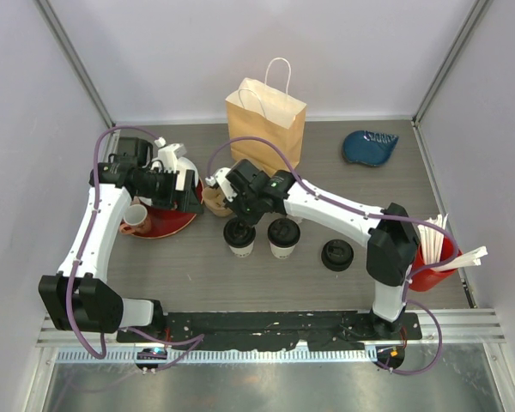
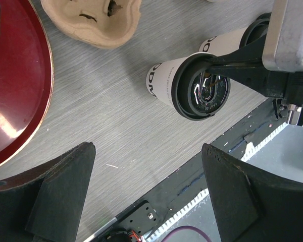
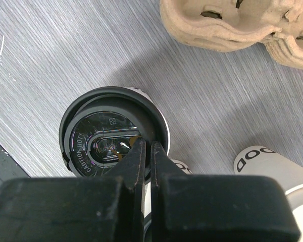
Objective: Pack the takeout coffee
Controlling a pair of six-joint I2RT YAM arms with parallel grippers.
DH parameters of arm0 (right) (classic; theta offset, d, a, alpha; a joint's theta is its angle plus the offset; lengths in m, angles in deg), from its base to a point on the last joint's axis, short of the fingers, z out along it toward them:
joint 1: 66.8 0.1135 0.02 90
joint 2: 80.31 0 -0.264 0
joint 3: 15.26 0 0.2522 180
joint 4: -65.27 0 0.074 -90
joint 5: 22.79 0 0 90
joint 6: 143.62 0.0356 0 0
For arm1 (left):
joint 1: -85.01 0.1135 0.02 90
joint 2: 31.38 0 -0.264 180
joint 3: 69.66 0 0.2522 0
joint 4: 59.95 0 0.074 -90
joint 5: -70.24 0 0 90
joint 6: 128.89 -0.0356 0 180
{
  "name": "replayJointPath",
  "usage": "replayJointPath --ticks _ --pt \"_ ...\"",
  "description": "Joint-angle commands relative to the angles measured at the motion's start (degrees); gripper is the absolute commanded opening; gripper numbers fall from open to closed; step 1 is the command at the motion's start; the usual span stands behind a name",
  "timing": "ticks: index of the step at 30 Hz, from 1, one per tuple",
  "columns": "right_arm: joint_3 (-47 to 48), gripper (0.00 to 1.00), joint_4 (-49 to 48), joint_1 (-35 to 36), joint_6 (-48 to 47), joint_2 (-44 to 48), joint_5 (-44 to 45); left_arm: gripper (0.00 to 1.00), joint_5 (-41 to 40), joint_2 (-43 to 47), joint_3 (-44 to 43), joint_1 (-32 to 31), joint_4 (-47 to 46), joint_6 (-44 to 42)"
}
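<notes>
- Directly beneath the right end effector (image 1: 239, 221), seen from above: first coffee cup (image 1: 239, 239), upright on the counter (image 1: 197, 275). Second coffee cup (image 1: 283, 239) just beside it, toward that arm's own base.
- Beyond its tips: pulp carrier (image 1: 213, 199), then the paper bag (image 1: 266, 120), upright, farther off. Stack of lids (image 1: 337, 255) well apart, back along the arm.
- Left end effector (image 1: 197, 199) near the carrier, at the edge of the red plate (image 1: 159, 225), with a mug (image 1: 136, 219) behind it.
- From the left wrist: spread wide, holding nothing. Ahead, the first cup with the other arm's fingers across its black lid (image 2: 202, 89).
- From the right wrist: pressed together, tips on the lid near its rim. Cannot tell whether the rim is nipped between them.
- Probably seating the lid, or taking hold of this cup for the carrier.
- If seating, press straight down over the middle; a push at the rim could tip the cup.
- If lifting, better to spread and take the paper wall under the lid.
- Mind the second cup close alongside, and the left end effector near the carrier.
</notes>
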Motion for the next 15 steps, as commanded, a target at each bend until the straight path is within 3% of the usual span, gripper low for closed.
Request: replayJointPath --ticks 1,10,15 --pt "-3.2 0.01 -3.3 -0.1 0.2 3.0 -1.6 0.91 2.0 0.0 -1.4 0.3 -0.5 -0.3" --pt "-5.1 0.03 -4.8 -0.3 0.1 4.1 -2.6 0.91 2.8 0.3 -0.7 0.3 -0.4 -0.4" --pt "-4.5 0.23 -5.1 -0.3 0.1 5.7 -2.1 0.91 3.4 0.2 -1.4 0.3 -0.3 -0.3"
